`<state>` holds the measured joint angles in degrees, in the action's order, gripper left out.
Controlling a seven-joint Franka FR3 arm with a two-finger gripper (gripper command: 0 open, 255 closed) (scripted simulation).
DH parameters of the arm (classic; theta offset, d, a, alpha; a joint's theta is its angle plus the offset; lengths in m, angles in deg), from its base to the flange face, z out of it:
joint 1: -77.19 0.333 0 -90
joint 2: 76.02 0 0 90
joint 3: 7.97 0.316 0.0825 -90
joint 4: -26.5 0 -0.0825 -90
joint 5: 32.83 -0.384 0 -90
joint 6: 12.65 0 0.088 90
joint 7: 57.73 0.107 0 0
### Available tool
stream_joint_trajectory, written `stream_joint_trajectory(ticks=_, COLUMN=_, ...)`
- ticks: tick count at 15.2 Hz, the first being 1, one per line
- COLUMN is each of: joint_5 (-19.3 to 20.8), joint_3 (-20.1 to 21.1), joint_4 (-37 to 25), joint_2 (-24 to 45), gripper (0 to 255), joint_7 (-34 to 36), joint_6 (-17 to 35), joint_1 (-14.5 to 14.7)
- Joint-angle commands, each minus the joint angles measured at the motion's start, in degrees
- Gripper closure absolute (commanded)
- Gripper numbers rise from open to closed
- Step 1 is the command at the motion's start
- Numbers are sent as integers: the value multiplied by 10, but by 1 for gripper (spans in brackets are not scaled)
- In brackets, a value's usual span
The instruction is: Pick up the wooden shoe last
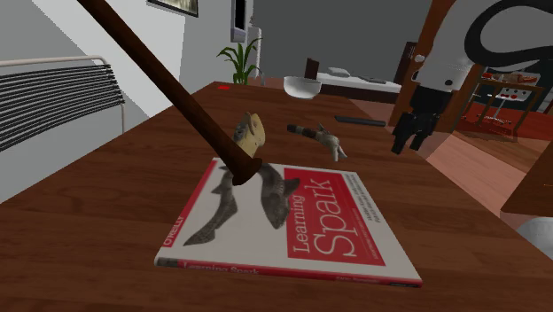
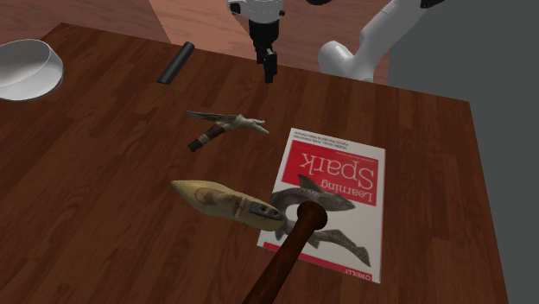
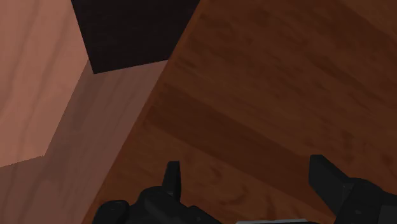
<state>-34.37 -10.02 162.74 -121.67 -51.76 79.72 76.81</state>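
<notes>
- Nearest in the shoulder view, a red-and-white book [image 1: 310,217] lies on the dark table [image 1: 80,239]. A dark brown rod [image 1: 168,84] stands its knobbed end on the cover and leans up to the left.
- Just behind the rod's foot lies the wooden shoe last [image 1: 254,128], tan, on the table by the book's far left corner. The rod crosses part of it here, while the second exterior view shows its whole length, one end at the book's edge.
- Farther off lies a small dagger-like piece [image 1: 319,136].
- To the right, the gripper [image 1: 408,144] hangs over the table's edge, well apart from the last. In the wrist view we see its fingers [image 3: 170,178] spread apart with nothing between them.
- We judge the reach not yet made. Next, cross to the last and straddle its narrow body, clear of the rod.
</notes>
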Motion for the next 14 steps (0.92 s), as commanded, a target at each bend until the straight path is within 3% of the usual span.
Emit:
stream_joint_trajectory(ticks=1, joint_5=0, joint_3=0, joint_4=0, joint_2=0, gripper=0, joint_7=0, joint_6=0, joint_1=0)
stream_joint_trajectory(ticks=8, joint_5=-77, joint_3=83, joint_4=-25, joint_2=45, gripper=0, joint_7=147, joint_6=55, joint_1=9)
stream_joint_trajectory(ticks=14, joint_5=-119, joint_3=151, joint_4=-79, joint_2=112, gripper=0, joint_7=268, joint_6=108, joint_1=8)
